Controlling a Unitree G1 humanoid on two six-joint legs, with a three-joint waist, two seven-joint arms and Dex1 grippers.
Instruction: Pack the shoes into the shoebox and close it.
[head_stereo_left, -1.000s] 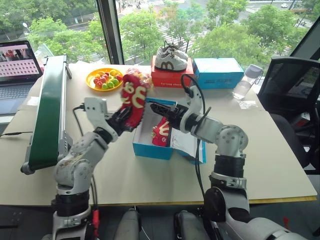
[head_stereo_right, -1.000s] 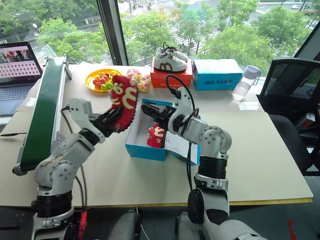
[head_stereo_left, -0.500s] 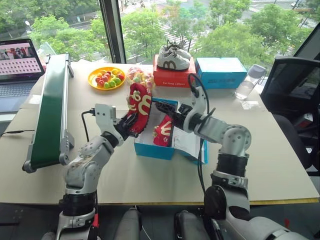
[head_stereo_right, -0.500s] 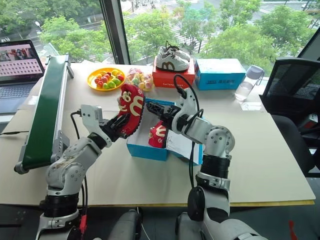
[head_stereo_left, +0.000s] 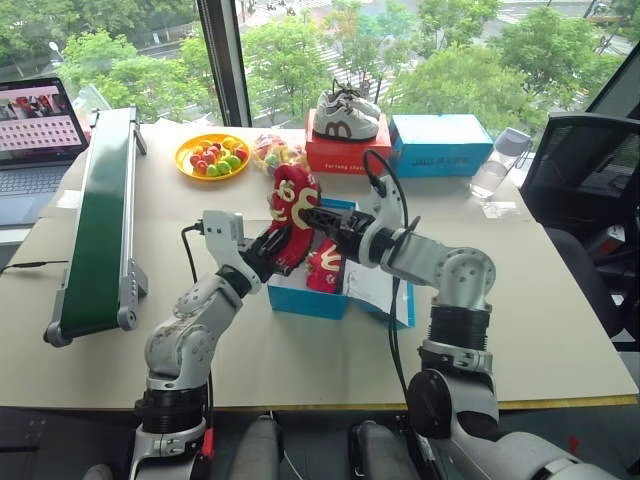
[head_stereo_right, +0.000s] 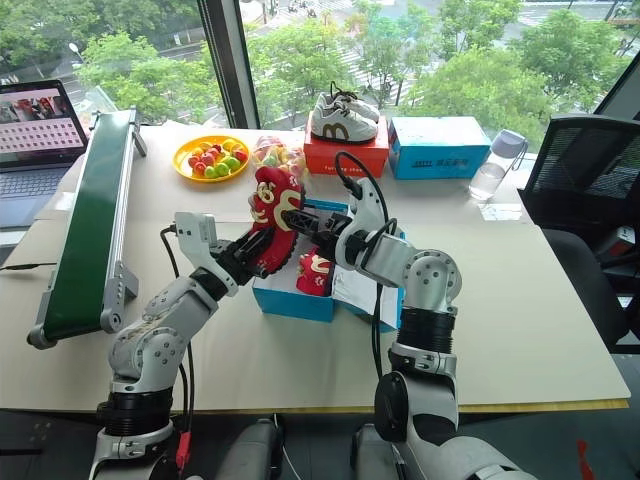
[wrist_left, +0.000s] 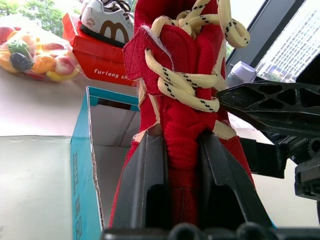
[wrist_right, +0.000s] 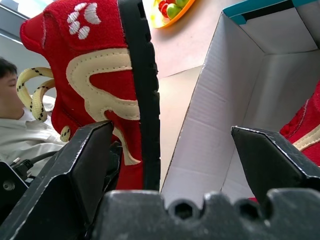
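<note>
My left gripper (head_stereo_left: 272, 245) is shut on one red shoe (head_stereo_left: 293, 212) with cream laces, holding it toe-down over the left rim of the open blue shoebox (head_stereo_left: 305, 300). In the left wrist view the black fingers (wrist_left: 145, 180) squeeze the shoe (wrist_left: 180, 100) near its toe. The other red shoe (head_stereo_left: 325, 265) lies inside the box. My right gripper (head_stereo_left: 318, 220) stands open over the box, its tips right beside the held shoe's sole (wrist_right: 135, 90). The box lid (head_stereo_left: 382, 288) hangs open on the right side.
A green conveyor (head_stereo_left: 100, 200) runs along the left. At the back are a yellow plate of fruit (head_stereo_left: 208, 157), a bag of fruit (head_stereo_left: 275, 150), a red box (head_stereo_left: 345, 155) bearing white sneakers (head_stereo_left: 345, 112), a plain blue box (head_stereo_left: 435, 145), a water bottle (head_stereo_left: 490, 165). A black chair (head_stereo_left: 580, 170) stands right.
My left gripper has carried the red shoe to the right and slightly down, from beside the box to over its left rim, close to the right gripper. The right arm has stayed put.
</note>
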